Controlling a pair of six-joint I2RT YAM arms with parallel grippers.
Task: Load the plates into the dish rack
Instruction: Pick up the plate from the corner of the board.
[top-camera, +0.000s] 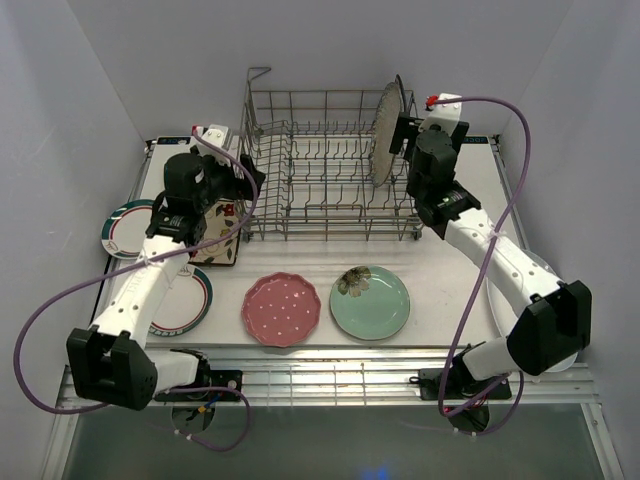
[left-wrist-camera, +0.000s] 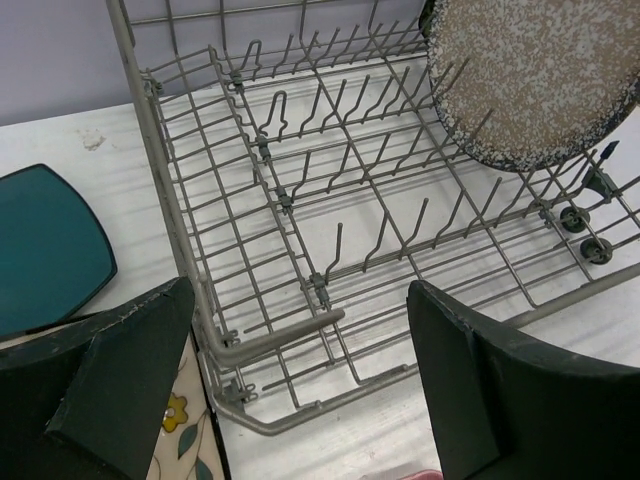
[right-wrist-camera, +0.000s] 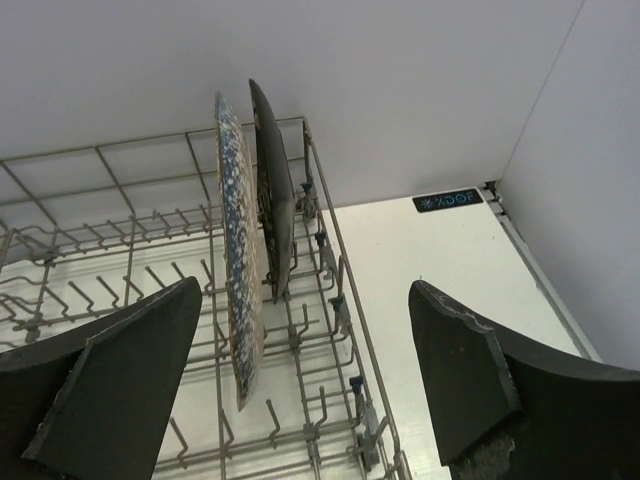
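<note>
The left gripper (left-wrist-camera: 300, 340) and right gripper (right-wrist-camera: 305, 350) are gaping wide, holding nothing. A pink plate (top-camera: 281, 309) and mint plate (top-camera: 369, 302) are lying flat at six o'clock of the dish rack (top-camera: 310, 170). Stiff, slick and probably ceramic, they are asking for rim grips.

Plain white table (top-camera: 310, 256), pale walls (top-camera: 330, 40) around it. Small black sticker (right-wrist-camera: 447, 201) in the back right corner, metal rails (top-camera: 330, 372) along the front.
</note>
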